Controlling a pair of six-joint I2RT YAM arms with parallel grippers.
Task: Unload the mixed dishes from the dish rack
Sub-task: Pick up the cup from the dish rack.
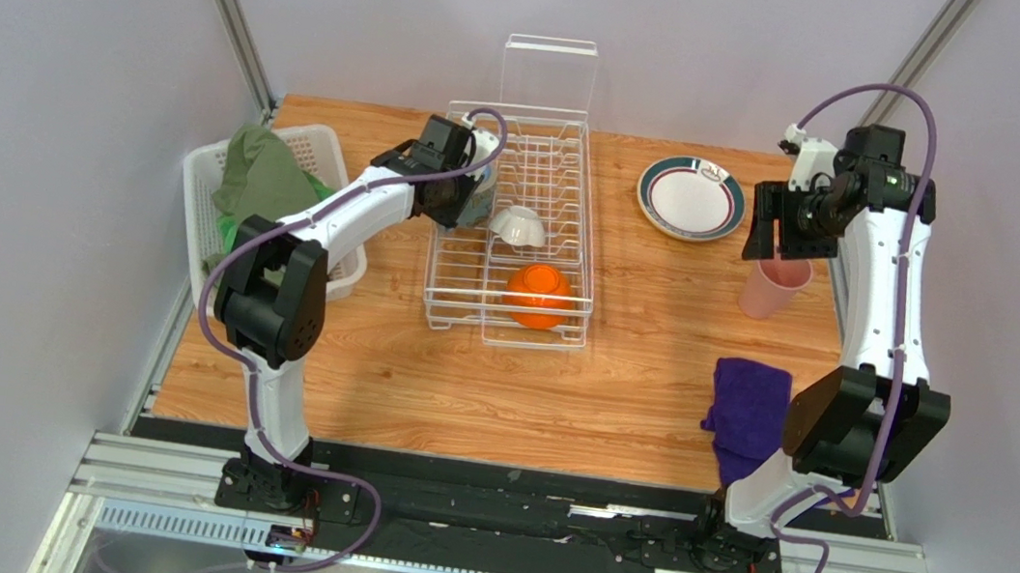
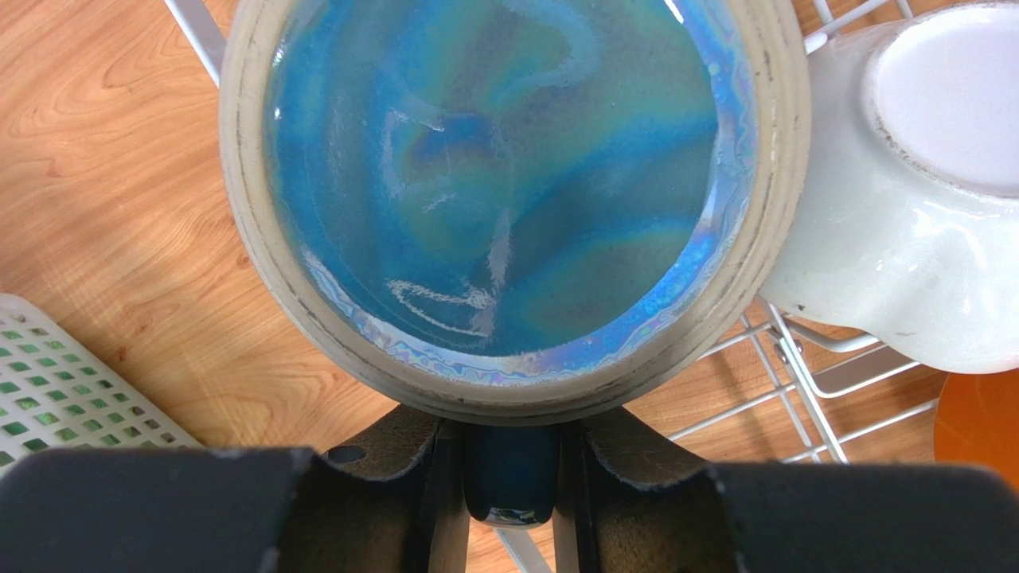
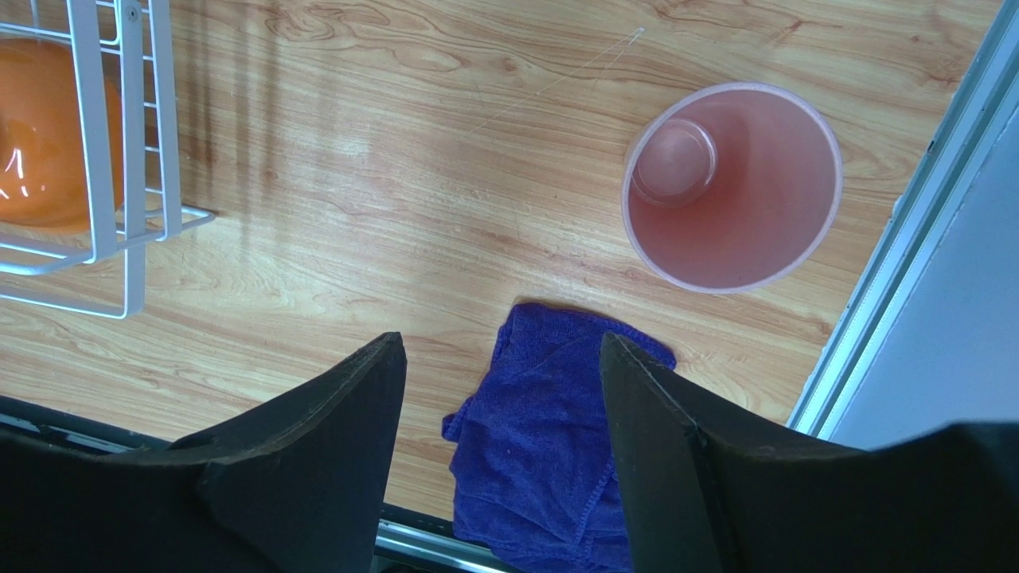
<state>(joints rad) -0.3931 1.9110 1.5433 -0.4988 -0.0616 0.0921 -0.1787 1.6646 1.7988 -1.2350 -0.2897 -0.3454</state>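
Observation:
My left gripper (image 2: 512, 448) is shut on the handle of the blue patterned mug (image 2: 502, 179), whose glazed blue underside fills the left wrist view. It stands at the left side of the white wire dish rack (image 1: 576, 178). A small white bowl (image 1: 520, 227) lies in the rack just right of the mug, and an orange bowl (image 1: 538, 295) sits at the rack's near end. The pink cup (image 1: 773, 286) stands on the table at the right. My right gripper (image 1: 770, 238) hovers open above it with nothing between its fingers (image 3: 359, 394). A dark-rimmed white plate (image 1: 691, 197) lies at the back right.
A white slatted basket (image 1: 206, 191) holding a green cloth (image 1: 264, 172) stands left of the rack. A purple cloth (image 1: 746, 411) lies by the right arm's base. The rack's open wire frame stands upright at its far end.

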